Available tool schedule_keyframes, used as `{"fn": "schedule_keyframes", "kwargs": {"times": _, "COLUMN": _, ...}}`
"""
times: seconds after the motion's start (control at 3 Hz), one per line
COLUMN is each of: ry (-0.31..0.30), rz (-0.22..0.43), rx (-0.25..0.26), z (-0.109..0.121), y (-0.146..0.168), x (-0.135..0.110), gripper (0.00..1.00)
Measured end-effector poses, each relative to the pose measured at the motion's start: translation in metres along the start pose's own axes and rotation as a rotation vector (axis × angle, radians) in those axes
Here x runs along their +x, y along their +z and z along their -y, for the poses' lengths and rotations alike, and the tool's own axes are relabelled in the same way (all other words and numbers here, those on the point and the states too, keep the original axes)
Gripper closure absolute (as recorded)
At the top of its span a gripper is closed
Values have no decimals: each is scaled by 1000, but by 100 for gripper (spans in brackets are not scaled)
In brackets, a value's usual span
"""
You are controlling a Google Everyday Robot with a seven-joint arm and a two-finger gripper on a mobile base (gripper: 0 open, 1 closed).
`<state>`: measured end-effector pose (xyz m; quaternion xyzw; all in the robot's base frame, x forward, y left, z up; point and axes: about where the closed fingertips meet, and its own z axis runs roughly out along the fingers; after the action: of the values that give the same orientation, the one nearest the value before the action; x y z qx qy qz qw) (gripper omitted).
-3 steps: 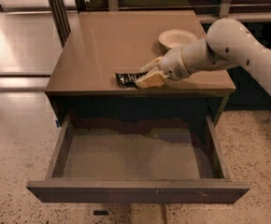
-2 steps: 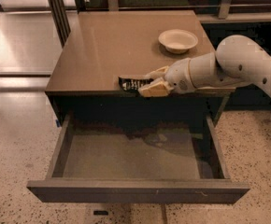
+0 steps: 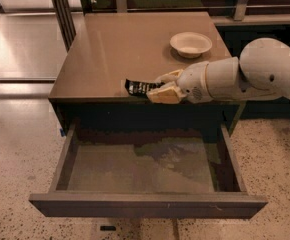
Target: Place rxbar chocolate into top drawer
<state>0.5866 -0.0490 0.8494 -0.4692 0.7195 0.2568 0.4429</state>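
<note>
Brown desk (image 3: 100, 49), front lip: the pincer (image 3: 160, 88) is clamped on one end of the rxbar chocolate (image 3: 137, 87). The bar's long axis runs along the edge, and the open top drawer (image 3: 145, 206) waits just below and forward.

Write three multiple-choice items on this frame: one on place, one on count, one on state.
1. The rxbar chocolate is: A on the floor; B in the claw, at the cabinet top's front edge; C at the top's back-left corner.
2. On the cabinet top, bowl count: A one; B two; C three.
3. The top drawer is: A shut; B pulled open; C taken out.
Key: B, claw shut on the bar; A, one cream bowl, back right; B, its inner floor shows.
</note>
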Motion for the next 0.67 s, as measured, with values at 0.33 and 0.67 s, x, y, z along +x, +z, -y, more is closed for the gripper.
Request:
{"fn": "schedule_keyframes", "kwargs": {"times": 0.33, "ry": 98, "rz": 20, "rx": 127, "z": -29, "y": -25, "x": 16, "gripper": 100}}
{"fn": "schedule_keyframes", "kwargs": {"times": 0.67, "ry": 220, "rz": 2, "rx": 181, "z": -64, "y": -27, "x": 59, "gripper": 100}}
